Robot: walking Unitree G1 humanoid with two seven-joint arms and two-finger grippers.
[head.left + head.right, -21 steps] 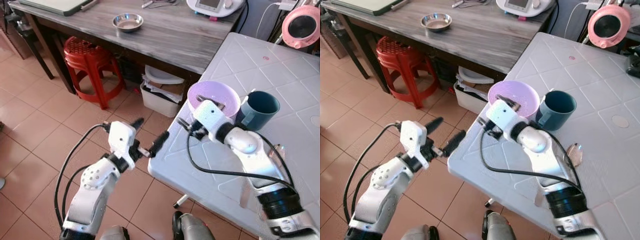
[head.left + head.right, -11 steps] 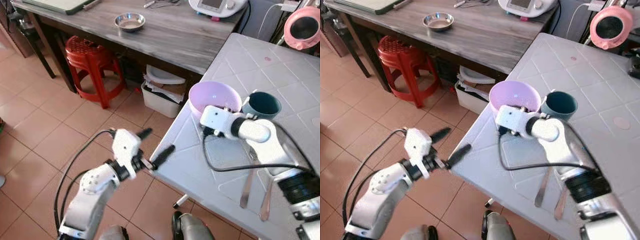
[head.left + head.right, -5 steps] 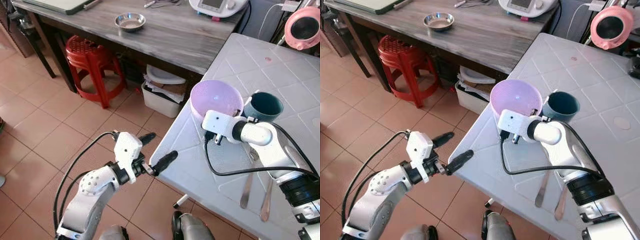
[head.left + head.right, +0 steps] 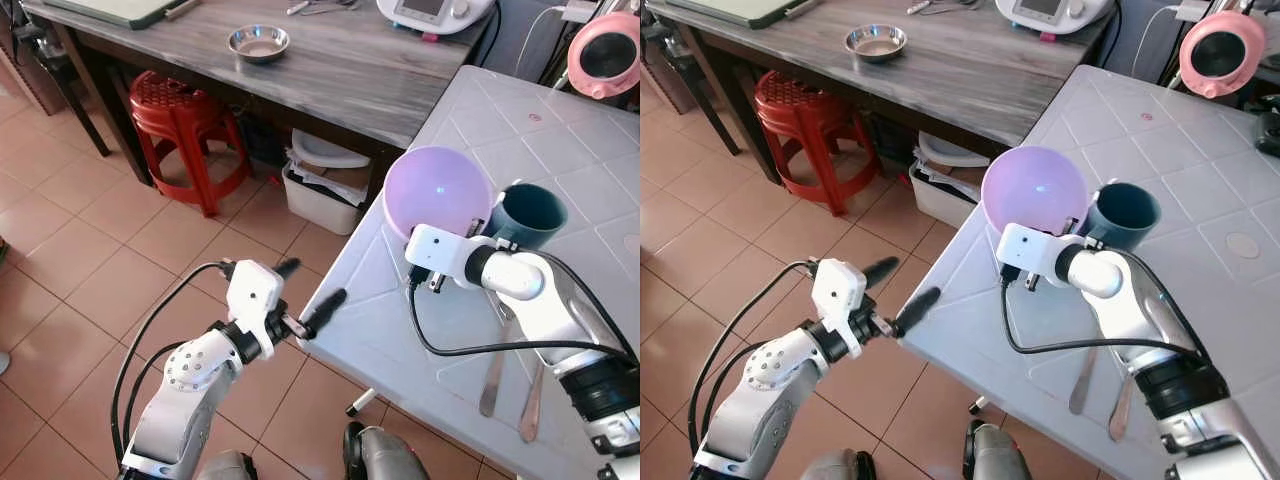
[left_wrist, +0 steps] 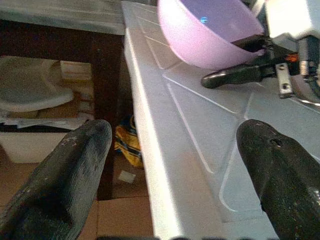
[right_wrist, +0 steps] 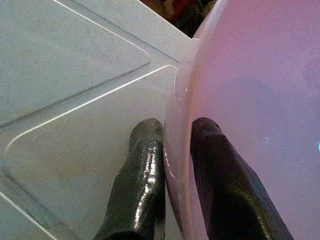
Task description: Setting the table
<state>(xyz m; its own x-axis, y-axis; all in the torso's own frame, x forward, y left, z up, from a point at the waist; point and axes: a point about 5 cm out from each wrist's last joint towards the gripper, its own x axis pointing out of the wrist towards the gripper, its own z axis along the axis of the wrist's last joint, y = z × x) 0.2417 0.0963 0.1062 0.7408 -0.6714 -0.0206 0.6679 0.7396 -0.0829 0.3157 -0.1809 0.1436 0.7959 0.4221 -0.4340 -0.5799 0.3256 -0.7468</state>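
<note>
A lilac plastic bowl (image 4: 437,192) is tilted partway near the front left corner of the white table (image 4: 560,130), with its opening facing me. My right gripper (image 6: 176,125) is shut on the bowl's rim (image 6: 177,150), one finger inside and one outside. A teal mug (image 4: 530,212) stands just right of the bowl. Two metal utensils (image 4: 495,360) lie on the table near my right forearm. My left gripper (image 4: 313,281) hangs open over the floor, just off the table's left edge, holding nothing.
A long wooden table (image 4: 330,60) with a small steel bowl (image 4: 258,42) stands behind. Under it sit a red stool (image 4: 180,110) and a white bin (image 4: 320,190). A pink appliance (image 4: 605,55) is at the far right. Tiled floor lies to the left.
The right gripper has tipped the lilac bowl from lying flat to a partial tilt. The left gripper has shifted only slightly beside the table edge.
</note>
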